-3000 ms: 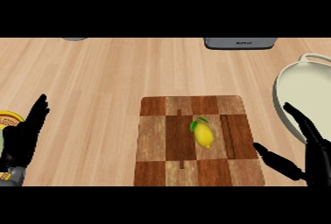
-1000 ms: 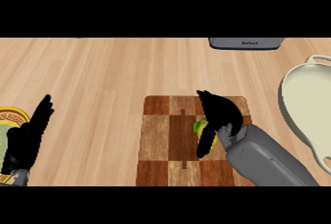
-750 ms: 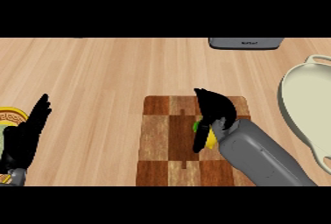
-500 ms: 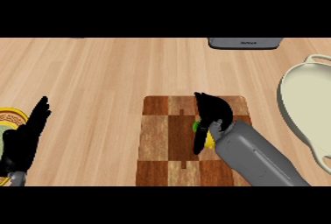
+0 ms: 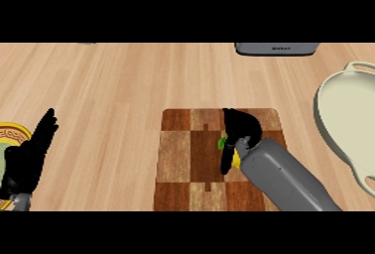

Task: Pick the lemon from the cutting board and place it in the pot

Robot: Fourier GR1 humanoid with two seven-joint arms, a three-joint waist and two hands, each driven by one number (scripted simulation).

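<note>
Curling down over the lemon [image 5: 228, 152] on the cutting board [image 5: 187, 158], the right hand [image 5: 240, 130] wraps it.

We find only one bit of lettering: a short dark word or mark on the front face of the dark grey appliance [image 5: 277, 48] at the top edge of the counter. It's too small and blurred to make out, so we can't give the letters. The yellow plate [image 5: 10, 135] at the left edge carries a ring pattern, but we read it as decoration, not text. We see no readable label, brand, number or sign on anything else.
</note>
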